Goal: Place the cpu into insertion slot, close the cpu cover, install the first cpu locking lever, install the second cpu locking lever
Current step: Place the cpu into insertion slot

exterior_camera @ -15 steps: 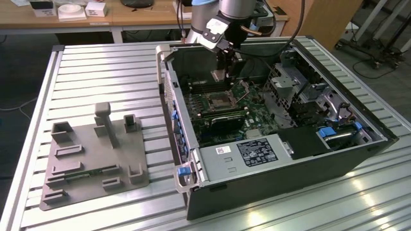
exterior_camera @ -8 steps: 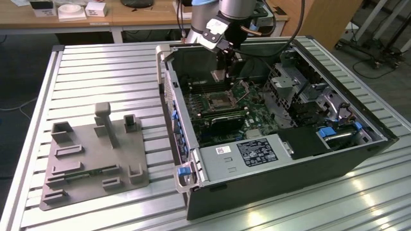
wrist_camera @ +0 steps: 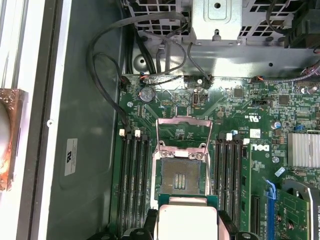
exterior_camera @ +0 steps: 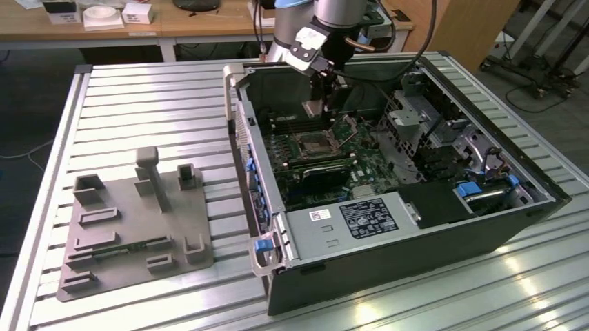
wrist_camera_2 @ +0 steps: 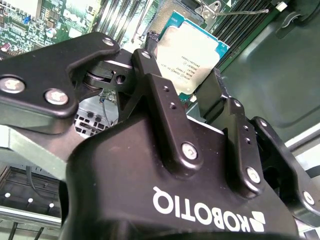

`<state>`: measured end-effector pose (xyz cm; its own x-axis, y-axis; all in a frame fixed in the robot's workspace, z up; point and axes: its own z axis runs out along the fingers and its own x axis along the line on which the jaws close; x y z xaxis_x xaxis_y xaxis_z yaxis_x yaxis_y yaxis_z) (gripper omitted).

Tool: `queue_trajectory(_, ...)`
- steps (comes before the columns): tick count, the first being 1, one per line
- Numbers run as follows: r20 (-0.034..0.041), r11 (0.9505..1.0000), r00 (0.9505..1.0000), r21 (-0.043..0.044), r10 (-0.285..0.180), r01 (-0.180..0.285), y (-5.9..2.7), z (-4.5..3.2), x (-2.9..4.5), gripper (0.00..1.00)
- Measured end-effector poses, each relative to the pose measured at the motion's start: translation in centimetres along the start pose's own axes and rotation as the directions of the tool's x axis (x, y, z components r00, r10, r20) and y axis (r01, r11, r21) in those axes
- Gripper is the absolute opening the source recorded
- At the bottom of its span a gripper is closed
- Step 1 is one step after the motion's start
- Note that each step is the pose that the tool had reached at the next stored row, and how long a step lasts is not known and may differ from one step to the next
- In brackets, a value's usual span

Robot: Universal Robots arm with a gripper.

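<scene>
My gripper (exterior_camera: pixel 316 96) hangs inside the open computer case (exterior_camera: pixel 405 241), shut on the cpu (exterior_camera: pixel 314 107). In the second wrist view the silvery-topped cpu (wrist_camera_2: pixel 192 52) sits clamped by its edges between the black fingers (wrist_camera_2: pixel 152 65). In the first wrist view the cpu (wrist_camera: pixel 187 216) hovers just short of the insertion slot (wrist_camera: pixel 181 175), whose dark centre is bare. The cpu cover (wrist_camera: pixel 183 119) stands swung up at the slot's far side. Two thin wire locking levers (wrist_camera: pixel 210 150) stand raised along the slot's sides. From the exterior view the slot (exterior_camera: pixel 308 146) lies below and nearer than the gripper.
Long black memory slots (wrist_camera: pixel 134 180) flank the socket on both sides. Loose cables (wrist_camera: pixel 107 75) arc beyond it, and a finned heatsink (wrist_camera: pixel 304 149) sits to one side. A grey fixture (exterior_camera: pixel 129 227) rests on the slatted metal table (exterior_camera: pixel 138 103) at the exterior view's left.
</scene>
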<state>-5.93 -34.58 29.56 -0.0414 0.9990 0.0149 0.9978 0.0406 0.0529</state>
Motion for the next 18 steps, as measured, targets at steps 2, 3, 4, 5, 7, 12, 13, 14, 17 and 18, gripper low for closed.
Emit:
queue_trajectory(2, -0.0001, 1.0000, 1.0000, -0.0002, 0.004, -0.004, -0.01, 0.10, 0.00, 0.55)
queue_trajectory(3, 0.0006, 0.9999, 0.9999, -0.0001, 0.010, -0.010, -0.01, 0.15, 0.00, 0.55)
queue_trajectory(4, 0.0009, 0.9999, 0.9999, -0.0002, 0.017, -0.017, -0.01, 0.22, 0.00, 0.55)
queue_trajectory(5, 0.0011, 0.9998, 0.9998, -0.0003, 0.022, -0.022, -0.01, 0.30, 0.00, 0.55)
queue_trajectory(7, 0.0014, 0.9997, 0.9997, 0.0000, 0.023, -0.023, -0.03, 0.52, 0.03, 0.55)
queue_trajectory(12, 0.0012, 0.9997, 0.9997, 0.0002, 0.024, -0.024, 0.00, 0.74, 0.07, 0.55)
queue_trajectory(13, 0.0012, 0.9997, 0.9997, 0.0002, 0.023, -0.023, 0.00, 0.75, 0.09, 0.55)
queue_trajectory(14, 0.0013, 0.9997, 0.9997, 0.0003, 0.023, -0.023, 0.00, 0.76, 0.10, 0.55)
queue_trajectory(17, 0.0013, 0.9997, 0.9997, 0.0004, 0.023, -0.023, 0.02, 0.90, 0.17, 0.55)
queue_trajectory(18, 0.0012, 0.9997, 0.9997, 0.0010, 0.023, -0.023, 0.01, 1.03, 0.18, 0.55)
